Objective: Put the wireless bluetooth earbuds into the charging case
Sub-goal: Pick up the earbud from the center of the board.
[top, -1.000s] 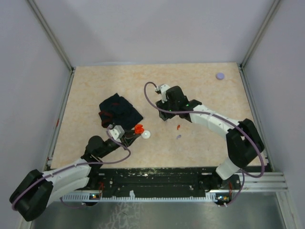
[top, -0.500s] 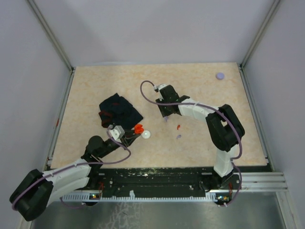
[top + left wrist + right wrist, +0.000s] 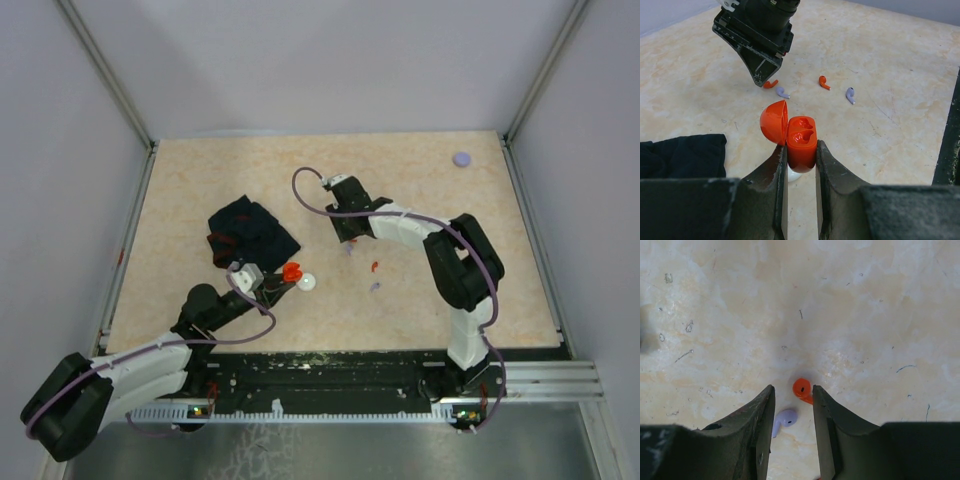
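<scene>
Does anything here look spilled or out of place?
Yes: the red earbuds and lavender earbuds lie scattered loose on the table, while the open orange case has both sockets empty.

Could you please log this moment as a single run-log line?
left hand: shut on open red case, sockets empty | right hand: open, straddling red earbud and lavender earbud
</scene>
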